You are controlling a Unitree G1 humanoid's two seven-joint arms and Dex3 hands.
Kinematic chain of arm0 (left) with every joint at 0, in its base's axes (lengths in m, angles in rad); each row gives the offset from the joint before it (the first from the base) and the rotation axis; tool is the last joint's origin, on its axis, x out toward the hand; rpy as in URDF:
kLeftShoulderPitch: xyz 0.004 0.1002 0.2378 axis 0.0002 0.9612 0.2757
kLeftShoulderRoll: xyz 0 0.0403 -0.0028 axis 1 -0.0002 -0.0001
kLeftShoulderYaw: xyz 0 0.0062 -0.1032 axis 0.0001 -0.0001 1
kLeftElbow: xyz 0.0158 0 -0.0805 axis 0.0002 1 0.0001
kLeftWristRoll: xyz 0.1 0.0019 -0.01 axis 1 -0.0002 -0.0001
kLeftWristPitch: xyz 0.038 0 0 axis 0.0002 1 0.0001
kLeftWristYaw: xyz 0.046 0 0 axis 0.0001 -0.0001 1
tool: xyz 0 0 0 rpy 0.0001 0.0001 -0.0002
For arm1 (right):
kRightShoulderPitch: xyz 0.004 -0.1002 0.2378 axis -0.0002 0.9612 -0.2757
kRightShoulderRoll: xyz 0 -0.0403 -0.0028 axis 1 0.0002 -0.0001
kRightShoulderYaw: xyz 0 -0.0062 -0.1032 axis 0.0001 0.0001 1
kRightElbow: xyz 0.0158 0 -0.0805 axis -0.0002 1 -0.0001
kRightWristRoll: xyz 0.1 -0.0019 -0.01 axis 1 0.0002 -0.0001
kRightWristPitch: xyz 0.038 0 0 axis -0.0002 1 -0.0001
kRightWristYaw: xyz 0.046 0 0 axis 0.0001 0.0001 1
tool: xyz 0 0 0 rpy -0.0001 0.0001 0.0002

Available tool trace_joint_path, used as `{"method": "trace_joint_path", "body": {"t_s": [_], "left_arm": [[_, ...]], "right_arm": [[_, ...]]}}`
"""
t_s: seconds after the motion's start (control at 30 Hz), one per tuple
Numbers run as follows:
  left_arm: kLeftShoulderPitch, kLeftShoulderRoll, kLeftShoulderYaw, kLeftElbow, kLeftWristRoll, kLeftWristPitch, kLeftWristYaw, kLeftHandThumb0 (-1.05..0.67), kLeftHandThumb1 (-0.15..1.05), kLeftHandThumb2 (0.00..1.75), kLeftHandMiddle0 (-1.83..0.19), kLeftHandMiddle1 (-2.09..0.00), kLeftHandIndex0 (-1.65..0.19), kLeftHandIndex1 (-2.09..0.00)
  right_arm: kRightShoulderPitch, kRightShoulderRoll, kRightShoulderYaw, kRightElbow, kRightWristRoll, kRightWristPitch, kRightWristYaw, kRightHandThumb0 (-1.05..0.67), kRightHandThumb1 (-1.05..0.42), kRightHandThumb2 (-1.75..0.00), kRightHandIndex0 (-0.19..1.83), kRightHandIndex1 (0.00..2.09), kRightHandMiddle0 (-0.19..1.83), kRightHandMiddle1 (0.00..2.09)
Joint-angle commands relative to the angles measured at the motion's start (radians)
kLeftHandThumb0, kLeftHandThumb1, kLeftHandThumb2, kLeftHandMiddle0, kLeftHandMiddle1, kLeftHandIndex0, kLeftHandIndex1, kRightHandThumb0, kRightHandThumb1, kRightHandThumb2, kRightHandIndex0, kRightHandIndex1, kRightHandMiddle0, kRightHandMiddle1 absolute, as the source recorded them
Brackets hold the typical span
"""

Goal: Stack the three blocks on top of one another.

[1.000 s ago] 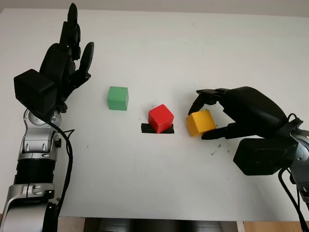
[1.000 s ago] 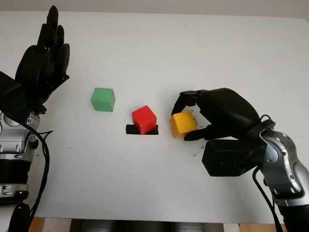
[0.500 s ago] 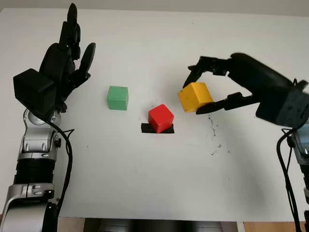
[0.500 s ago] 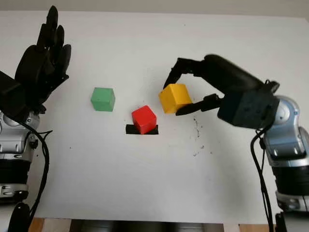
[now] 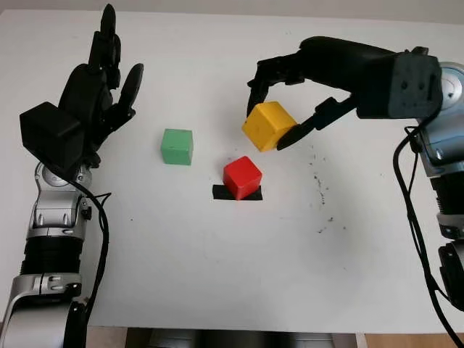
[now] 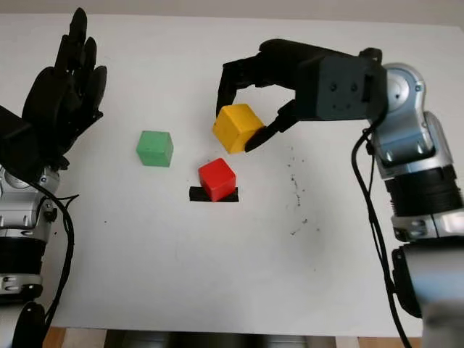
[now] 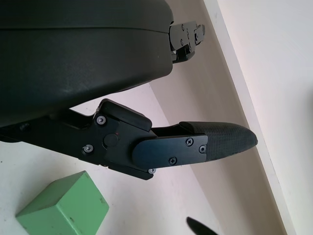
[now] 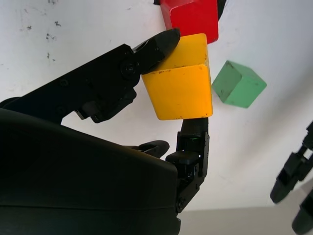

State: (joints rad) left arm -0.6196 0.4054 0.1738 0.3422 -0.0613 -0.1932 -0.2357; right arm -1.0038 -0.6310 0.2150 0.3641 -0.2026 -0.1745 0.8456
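A second ago the yellow block (image 5: 267,125) sat on the table right of centre, beside the red block (image 5: 241,176). The right hand (image 5: 284,103), clamped on it, has since lifted it up and leftward. It now hangs tilted in the upper middle of the frame, just above the red block.

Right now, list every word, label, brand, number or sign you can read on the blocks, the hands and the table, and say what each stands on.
None: no readable text anywhere.
Yellow wooden cube, held in the right hand above the table: plain faces.
Red wooden cube on the strip of black tape: no marking.
Green wooden cube: no marking.
Open left hand, raised at the table's left side: bare black shell, screws only.
White table: dark specks, no writing.
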Motion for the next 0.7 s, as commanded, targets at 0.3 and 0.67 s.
{"method": "trace_joint_path", "body": {"t_s": [0.3,0.67], "left_arm": [[0.003,0.003,0.000,-0.020,0.008,-0.002,0.013,-0.82,1.05,0.53,0.18,-0.05,0.19,-0.05],[0.012,0.003,-0.001,-0.038,0.010,0.011,0.013,-0.81,1.05,0.55,0.18,-0.05,0.19,-0.04]], "right_arm": [[-0.045,0.035,0.031,0.053,-0.021,-0.041,0.023,-0.51,-0.95,-0.06,0.45,0.07,0.44,1.58],[0.014,0.053,0.027,0.014,0.002,0.004,0.029,-0.50,-0.94,-0.05,0.42,0.06,0.43,1.61]]}}
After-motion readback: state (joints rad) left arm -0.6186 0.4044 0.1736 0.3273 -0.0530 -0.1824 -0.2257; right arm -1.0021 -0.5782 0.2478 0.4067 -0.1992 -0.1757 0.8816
